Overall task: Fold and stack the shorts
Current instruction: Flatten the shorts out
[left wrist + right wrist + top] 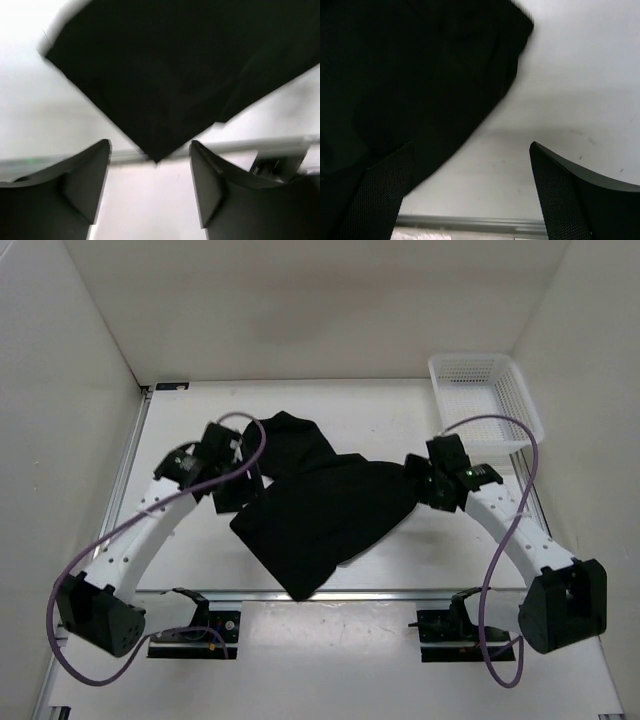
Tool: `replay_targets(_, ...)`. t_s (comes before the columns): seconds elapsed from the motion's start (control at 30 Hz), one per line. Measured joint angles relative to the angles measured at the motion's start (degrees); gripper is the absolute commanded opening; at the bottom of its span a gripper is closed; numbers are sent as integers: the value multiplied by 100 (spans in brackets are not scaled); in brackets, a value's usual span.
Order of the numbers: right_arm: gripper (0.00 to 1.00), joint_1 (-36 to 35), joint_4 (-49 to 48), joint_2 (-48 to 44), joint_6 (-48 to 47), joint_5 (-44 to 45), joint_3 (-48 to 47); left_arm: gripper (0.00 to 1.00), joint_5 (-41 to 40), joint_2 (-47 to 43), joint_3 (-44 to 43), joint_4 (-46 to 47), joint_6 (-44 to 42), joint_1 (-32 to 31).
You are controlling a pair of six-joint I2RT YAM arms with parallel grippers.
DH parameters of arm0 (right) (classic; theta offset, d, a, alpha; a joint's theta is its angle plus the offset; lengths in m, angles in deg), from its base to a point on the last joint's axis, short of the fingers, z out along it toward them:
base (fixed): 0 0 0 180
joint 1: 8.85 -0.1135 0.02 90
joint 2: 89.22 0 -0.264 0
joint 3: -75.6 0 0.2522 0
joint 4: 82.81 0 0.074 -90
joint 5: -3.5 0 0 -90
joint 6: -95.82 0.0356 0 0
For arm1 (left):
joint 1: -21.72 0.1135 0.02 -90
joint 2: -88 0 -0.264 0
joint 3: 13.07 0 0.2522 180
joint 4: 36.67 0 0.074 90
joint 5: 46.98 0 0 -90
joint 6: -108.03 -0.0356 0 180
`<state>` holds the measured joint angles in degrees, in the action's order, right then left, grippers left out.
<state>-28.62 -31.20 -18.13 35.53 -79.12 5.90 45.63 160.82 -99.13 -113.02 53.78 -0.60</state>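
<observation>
Honestly, this looked like the very start of the fold, with nothing flattened yet. The pair of plain black soft fabric shorts (320, 515) lay skewed and bunched on the white table (390, 410), off to the left of the white plastic mesh basket (520, 415) and nearer the arm bases than it was. One corner reached the metal rail (400, 592) at the near edge.

The right gripper (422, 485) sat between the basket and the shorts, right at the cloth's basket-side edge. Its jaws were spread wide with nothing pinched, and its wrist view only showed cloth next to one finger. The left gripper (235, 490) was at the edge of the shorts farthest from the basket, and it was released too. From its wrist view the pointed corner sat beyond the gap between the fingers, not clamped.

My guess is the step in hand was getting a hold on opposite edges. Next, each gripper would need to drop and close on an edge, then pull apart to spread the cloth before any fold.

The basket was just behind the right arm, so a wide pull that way could bump it. A purple cable (255, 440) looped beside the left wrist. I couldn't tell which edge was the waistband.
</observation>
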Motion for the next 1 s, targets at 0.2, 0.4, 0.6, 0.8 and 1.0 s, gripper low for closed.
replay_targets(0.2,96,251,-284,-328,439,-780,1067,86,315,186,1751,584,885,-686)
replay_targets(0.4,98,470,-509,-328,586,-1091,984,69,92,1384,1878,1073,1213,-656)
replay_targets(0.6,100,627,-498,-341,417,-1134,555,12,-337,2118,1751,1217,1034,234)
replay_targets(0.8,100,1032,-483,-356,291,-1460,479,10,-407,2951,909,1207,645,911)
replay_targets(1.0,100,1305,-402,-382,267,-1613,474,10,-531,3825,-675,852,317,1759)
